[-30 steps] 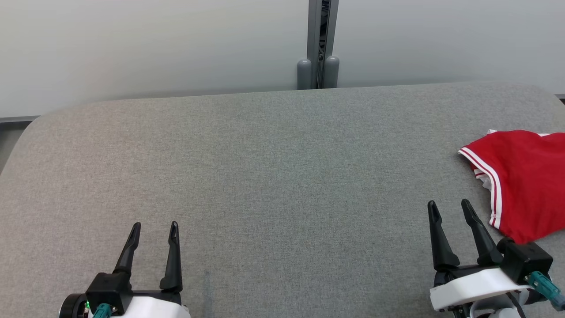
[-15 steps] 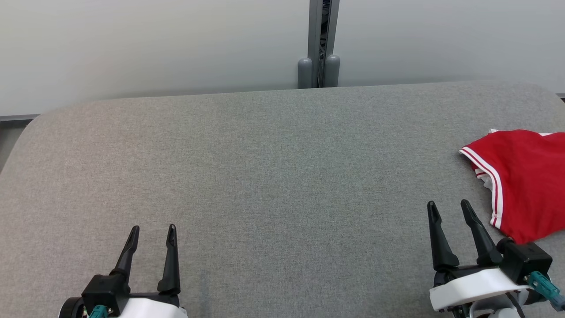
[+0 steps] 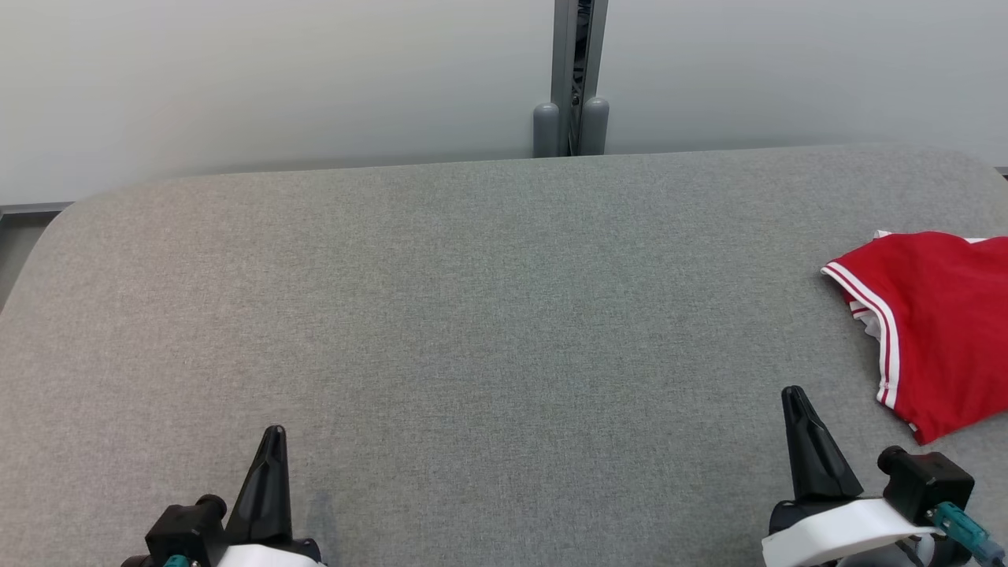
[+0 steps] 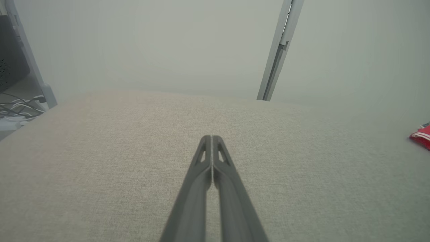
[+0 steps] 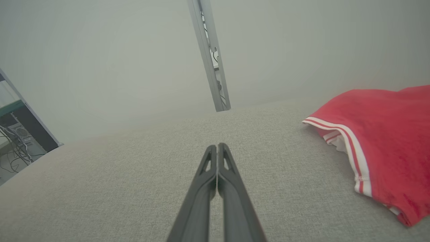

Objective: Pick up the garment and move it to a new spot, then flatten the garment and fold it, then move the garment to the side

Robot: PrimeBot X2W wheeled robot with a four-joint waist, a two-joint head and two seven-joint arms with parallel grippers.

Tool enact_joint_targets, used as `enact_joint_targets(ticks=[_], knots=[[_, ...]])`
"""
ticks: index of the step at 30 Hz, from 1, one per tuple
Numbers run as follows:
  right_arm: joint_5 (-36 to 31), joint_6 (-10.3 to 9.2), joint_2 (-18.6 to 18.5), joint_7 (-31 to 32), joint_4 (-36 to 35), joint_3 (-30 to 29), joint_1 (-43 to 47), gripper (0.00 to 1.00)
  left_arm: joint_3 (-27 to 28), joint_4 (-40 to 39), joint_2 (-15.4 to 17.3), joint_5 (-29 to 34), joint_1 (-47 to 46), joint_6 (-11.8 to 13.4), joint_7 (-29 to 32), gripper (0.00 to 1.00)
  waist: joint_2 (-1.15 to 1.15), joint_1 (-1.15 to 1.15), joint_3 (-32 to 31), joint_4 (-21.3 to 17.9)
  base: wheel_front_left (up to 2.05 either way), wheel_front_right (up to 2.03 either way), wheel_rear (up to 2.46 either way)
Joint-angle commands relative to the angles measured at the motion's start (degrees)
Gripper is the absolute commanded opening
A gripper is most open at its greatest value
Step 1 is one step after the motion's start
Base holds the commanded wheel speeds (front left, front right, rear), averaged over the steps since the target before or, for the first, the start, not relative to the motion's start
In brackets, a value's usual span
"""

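Red cloth garment (image 3: 945,331) on matt, coarse-woven grey fabric table (image 3: 472,315)

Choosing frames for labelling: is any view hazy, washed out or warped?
Head view: sharp, evenly lit, red garment cut off at the right edge. Left wrist view: milky haze, grey table looks beige. Right wrist view: same haze, wall post leans.
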Motion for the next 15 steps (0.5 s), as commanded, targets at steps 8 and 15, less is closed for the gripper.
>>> enact_joint_targets(ticks=[8, 15], knots=[[10.3, 0.0, -1.0, 2.1, -0.9, -1.4, -0.7, 0.0, 0.7, 0.1, 0.2, -10.1, -2.1, -1.0, 2.3, 0.0, 0.0, 0.0, -0.2, 0.3, 0.0, 0.0, 0.0], [17.3, 0.0, -1.5, 3.7, -0.9, -2.3, -1.0, 0.0, 1.1, 0.7, 0.3, -17.1, -3.3, -1.6, 4.0, 0.0, 0.0, 0.0, -0.4, 0.5, 0.0, 0.0, 0.0]])
